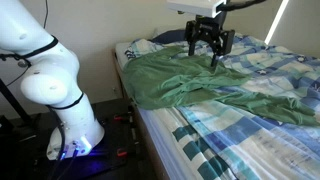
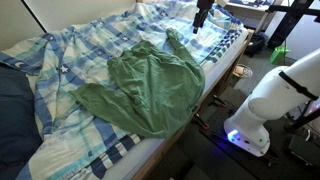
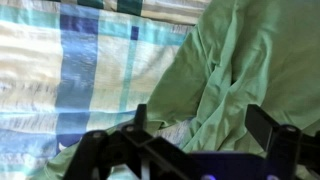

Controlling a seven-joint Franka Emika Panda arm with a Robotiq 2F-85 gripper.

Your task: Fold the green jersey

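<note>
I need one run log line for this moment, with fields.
jaws: open, empty, over jersey edge | green jersey: rumpled, unfolded, on checked bedspread | fold: not started

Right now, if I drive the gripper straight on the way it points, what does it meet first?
Probably the green jersey: in the wrist view its rumpled fabric fills the gap of the open gripper, the checked bedspread lying off to the side. Depth is unclear.

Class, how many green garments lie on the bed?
1. The green jersey lies rumpled across the checked bedspread, with the open gripper above one end. Its folds could hide another.
</note>
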